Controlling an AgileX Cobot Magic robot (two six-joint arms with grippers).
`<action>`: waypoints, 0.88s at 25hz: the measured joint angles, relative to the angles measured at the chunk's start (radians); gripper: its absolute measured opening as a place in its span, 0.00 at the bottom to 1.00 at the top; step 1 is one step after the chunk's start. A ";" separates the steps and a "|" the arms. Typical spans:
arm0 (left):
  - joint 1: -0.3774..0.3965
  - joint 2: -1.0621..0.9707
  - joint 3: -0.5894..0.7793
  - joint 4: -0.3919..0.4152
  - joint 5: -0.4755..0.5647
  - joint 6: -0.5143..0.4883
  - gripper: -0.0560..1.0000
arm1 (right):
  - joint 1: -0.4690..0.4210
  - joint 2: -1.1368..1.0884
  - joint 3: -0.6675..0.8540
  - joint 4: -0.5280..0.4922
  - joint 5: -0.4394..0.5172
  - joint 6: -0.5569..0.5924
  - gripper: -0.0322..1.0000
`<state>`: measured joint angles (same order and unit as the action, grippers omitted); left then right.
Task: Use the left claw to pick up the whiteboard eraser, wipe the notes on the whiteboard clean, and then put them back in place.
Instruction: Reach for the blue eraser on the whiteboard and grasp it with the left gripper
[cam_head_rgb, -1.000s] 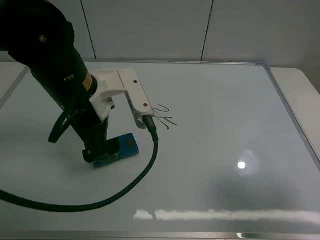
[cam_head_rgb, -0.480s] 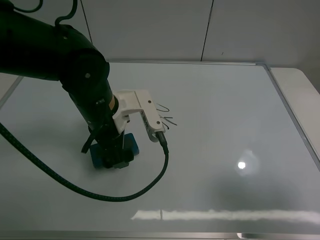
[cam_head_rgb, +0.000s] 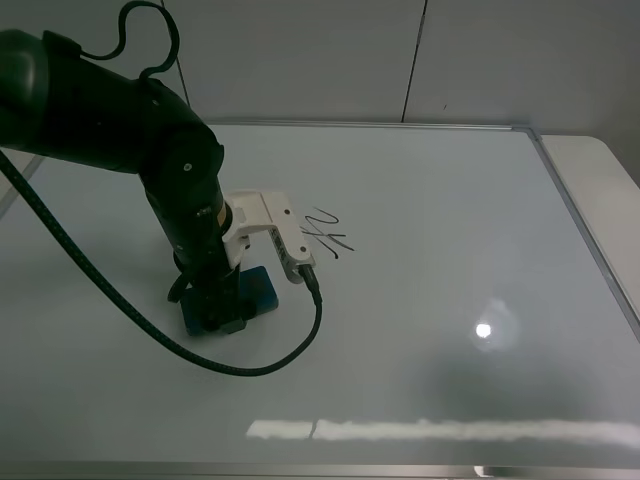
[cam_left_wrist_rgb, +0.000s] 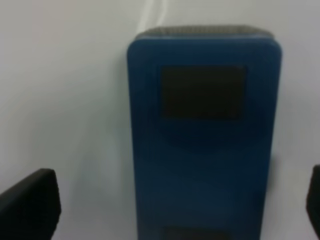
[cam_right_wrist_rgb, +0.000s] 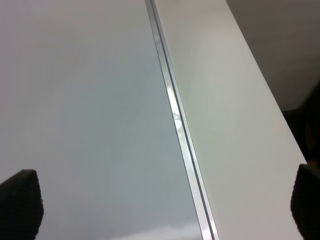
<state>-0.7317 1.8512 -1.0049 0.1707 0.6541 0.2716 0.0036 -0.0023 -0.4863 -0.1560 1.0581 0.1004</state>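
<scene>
Toward the near left of the whiteboard (cam_head_rgb: 450, 220), we have the left claw (cam_head_rgb: 214, 316) standing steeply over the whiteboard eraser (cam_head_rgb: 260, 290), with its black arm (cam_head_rgb: 110, 110) reaching in from the far left. The eraser lies flat on the board, blue back up. In the high view both its ends show past the claw.

Our left wrist view shows the reason for this pose. The eraser runs lengthwise down the middle, with one dark finger (cam_left_wrist_rgb: 30, 202) off one long side and the tip of the other just showing off the opposite side. The jaws stand spread wide, with bare board between each finger and the eraser, so nothing is gripped yet. We judge the claw is lined up to close across the eraser's narrow width, which should give a steady hold for wiping. We cannot tell whether the fingertips are low enough to catch its sides.

The notes (cam_head_rgb: 327, 232) sit just beyond the eraser and to its right, near it but apart and unwiped. They lie close beside the white box module (cam_head_rgb: 262, 222) on the wrist. The black cable (cam_head_rgb: 255, 368) loops over the board on the near side, away from the scribble.

Our right gripper (cam_right_wrist_rgb: 162, 202) is also spread open and empty, above a stretch of the board's silver frame (cam_right_wrist_rgb: 176, 120). It does not show in the high view.
</scene>
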 joint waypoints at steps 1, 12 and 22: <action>0.000 0.006 0.000 0.000 -0.010 0.000 0.99 | 0.000 0.000 0.000 0.000 0.000 0.000 0.99; 0.000 0.024 0.027 -0.005 -0.059 0.000 0.99 | 0.000 0.000 0.000 0.000 0.000 0.000 0.99; 0.000 0.024 0.027 -0.013 -0.060 -0.008 0.58 | 0.000 0.000 0.000 0.000 0.000 0.000 0.99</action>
<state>-0.7317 1.8751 -0.9775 0.1573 0.5946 0.2641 0.0036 -0.0023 -0.4863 -0.1560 1.0581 0.1004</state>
